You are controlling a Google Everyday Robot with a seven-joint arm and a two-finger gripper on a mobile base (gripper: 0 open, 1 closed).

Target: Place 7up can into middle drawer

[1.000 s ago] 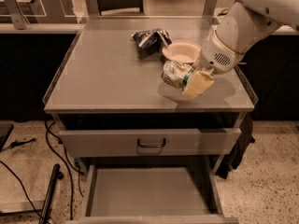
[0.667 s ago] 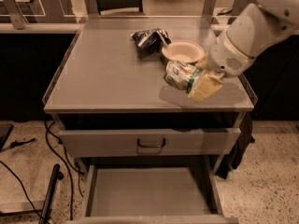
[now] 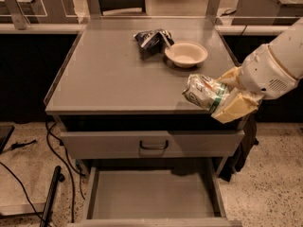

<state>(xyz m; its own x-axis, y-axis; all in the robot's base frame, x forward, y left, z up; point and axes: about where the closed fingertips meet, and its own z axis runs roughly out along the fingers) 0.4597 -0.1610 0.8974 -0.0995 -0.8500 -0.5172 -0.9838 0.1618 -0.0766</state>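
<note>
My gripper [image 3: 222, 96] is shut on the 7up can [image 3: 204, 93], a green-and-white can lying on its side between the cream fingers [image 3: 235, 107]. It hangs in the air above the front right corner of the cabinet top [image 3: 109, 74]. The middle drawer [image 3: 151, 195] is pulled out below, showing a plain grey floor and low side walls. The can is above and to the right of the drawer's open floor.
A cream bowl [image 3: 186, 54] and a dark blue-and-silver snack bag [image 3: 151, 40] sit at the back of the cabinet top. A shut drawer front with a black handle [image 3: 153, 145] is above the open drawer. Black cables [image 3: 57, 145] lie on the floor at left.
My gripper has carried the can from beside the bowl forward and to the right, out to the front right corner of the cabinet top.
</note>
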